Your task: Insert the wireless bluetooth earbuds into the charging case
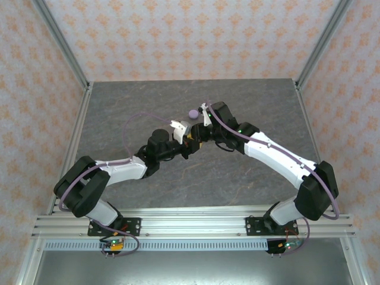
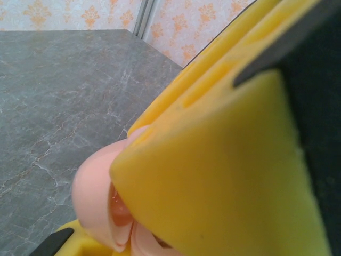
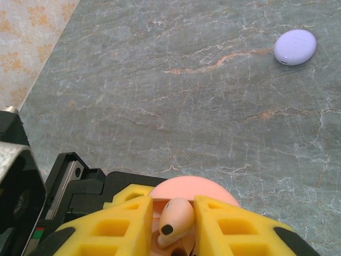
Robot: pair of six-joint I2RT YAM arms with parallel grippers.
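Pink earbud pinched in narrowed right gripper, held just above open pink case. Case clamped by left gripper. Earbud judged light, stiff, slippery; sides best gripped. Lilac case lying on table.

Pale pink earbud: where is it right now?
Right wrist view, bottom centre: the pale pink stemmed plastic earbud is pinched between the yellow fingers of the right gripper, directly over the round pink charging case.
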